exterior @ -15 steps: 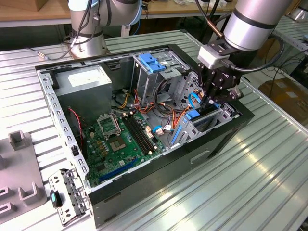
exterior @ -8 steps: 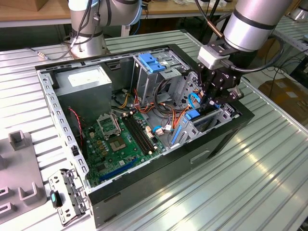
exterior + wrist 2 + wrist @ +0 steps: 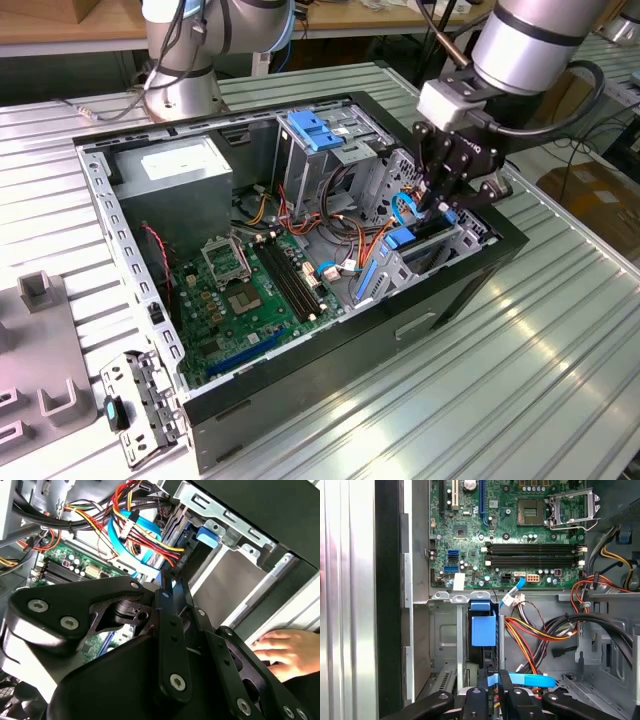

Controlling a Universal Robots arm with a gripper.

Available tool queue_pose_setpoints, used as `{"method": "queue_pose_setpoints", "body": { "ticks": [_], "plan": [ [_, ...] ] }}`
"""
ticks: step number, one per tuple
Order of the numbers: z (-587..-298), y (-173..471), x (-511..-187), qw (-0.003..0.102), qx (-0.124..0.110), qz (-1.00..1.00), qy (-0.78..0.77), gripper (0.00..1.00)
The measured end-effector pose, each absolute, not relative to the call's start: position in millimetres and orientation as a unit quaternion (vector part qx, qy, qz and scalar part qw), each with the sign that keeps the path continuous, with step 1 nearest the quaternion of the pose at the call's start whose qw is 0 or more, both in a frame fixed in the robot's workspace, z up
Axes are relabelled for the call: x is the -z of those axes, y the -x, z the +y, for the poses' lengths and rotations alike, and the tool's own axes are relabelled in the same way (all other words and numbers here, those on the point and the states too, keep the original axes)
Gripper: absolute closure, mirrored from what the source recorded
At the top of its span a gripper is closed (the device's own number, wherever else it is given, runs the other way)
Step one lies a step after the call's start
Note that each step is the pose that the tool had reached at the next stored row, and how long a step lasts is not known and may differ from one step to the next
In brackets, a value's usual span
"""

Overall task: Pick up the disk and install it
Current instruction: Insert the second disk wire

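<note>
The disk [image 3: 481, 656] stands on edge in a slot of the metal drive cage [image 3: 455, 245] at the case's end on the exterior view's right. Its blue plastic bracket [image 3: 483, 630] caps the edge that shows. In the second wrist view the bracket [image 3: 207, 534] sits at the cage's mouth. My gripper [image 3: 440, 205] hangs straight over that slot. Its black fingers [image 3: 482, 680] are shut close together just above the disk's edge, with no gap wide enough for the disk between them. Whether the tips touch the disk I cannot tell. In the second wrist view the gripper [image 3: 169, 587] points at the slot.
The open computer case [image 3: 130, 250] lies on a slatted metal table [image 3: 520, 370], with the green motherboard [image 3: 240, 290] inside. Bundled cables [image 3: 540, 630] and a blue flat cable [image 3: 530, 680] run beside the cage. A hand [image 3: 280, 650] rests outside the case. A second robot base [image 3: 185, 70] stands behind.
</note>
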State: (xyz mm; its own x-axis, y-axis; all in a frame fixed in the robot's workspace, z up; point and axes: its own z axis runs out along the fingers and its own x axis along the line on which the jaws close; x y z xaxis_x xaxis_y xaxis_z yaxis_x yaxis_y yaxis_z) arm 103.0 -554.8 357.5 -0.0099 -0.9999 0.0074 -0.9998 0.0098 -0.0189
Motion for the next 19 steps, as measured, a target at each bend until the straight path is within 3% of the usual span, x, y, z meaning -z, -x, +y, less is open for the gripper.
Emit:
{"method": "queue_pose_setpoints", "body": {
  "ticks": [11,13,19],
  "plan": [
    [-554.8,-103.2,-369.5,0.004,0.009,0.711,0.704,0.76],
    [-554.8,-103.2,-369.5,0.004,0.009,0.711,0.704,0.89],
    [-554.8,-103.2,-369.8,0.004,0.009,0.711,0.704,0.89]
  ]
}}
